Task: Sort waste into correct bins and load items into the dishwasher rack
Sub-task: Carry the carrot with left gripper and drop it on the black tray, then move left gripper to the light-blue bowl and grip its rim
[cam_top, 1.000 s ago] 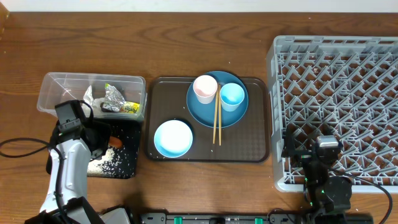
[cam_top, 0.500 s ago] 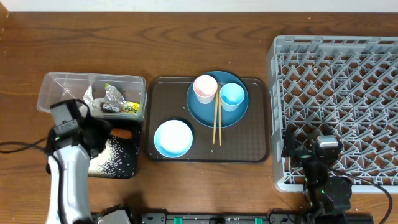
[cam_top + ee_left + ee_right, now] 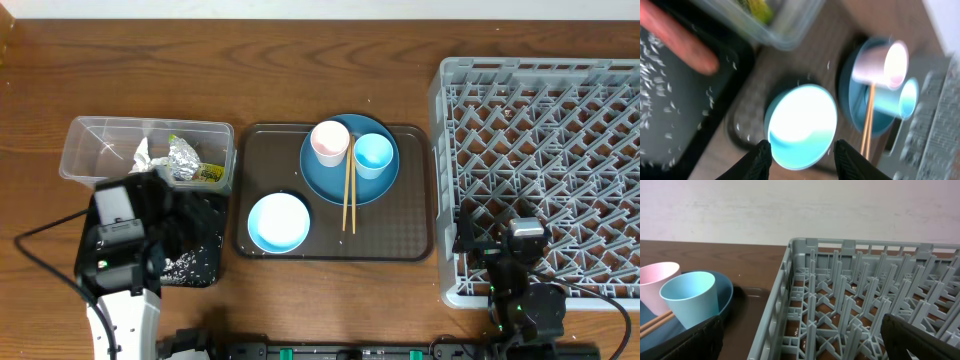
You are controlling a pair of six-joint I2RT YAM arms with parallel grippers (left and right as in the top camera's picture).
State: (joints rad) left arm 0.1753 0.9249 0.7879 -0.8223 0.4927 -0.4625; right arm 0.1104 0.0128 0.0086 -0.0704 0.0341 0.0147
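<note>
Let go of the carrot [image 3: 680, 40]: now lying beside the rice [image 3: 655, 55] in the black tray [image 3: 690, 130], near left. Pulled back the left pincer [image 3: 800, 150], half open and empty. Kept the right pincer [image 3: 805, 340] wide open, empty, by the rack [image 3: 850, 280]. Waste looks sorted; probably the bowl [image 3: 802, 125] next.

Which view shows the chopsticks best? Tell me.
Overhead: the chopsticks lie whole and sharp across the blue plate. Left wrist shows them blurred; right wrist catches only their ends.

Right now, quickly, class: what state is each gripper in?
Left gripper: open, holding nothing.
Right gripper: open wide, holding nothing.
</note>
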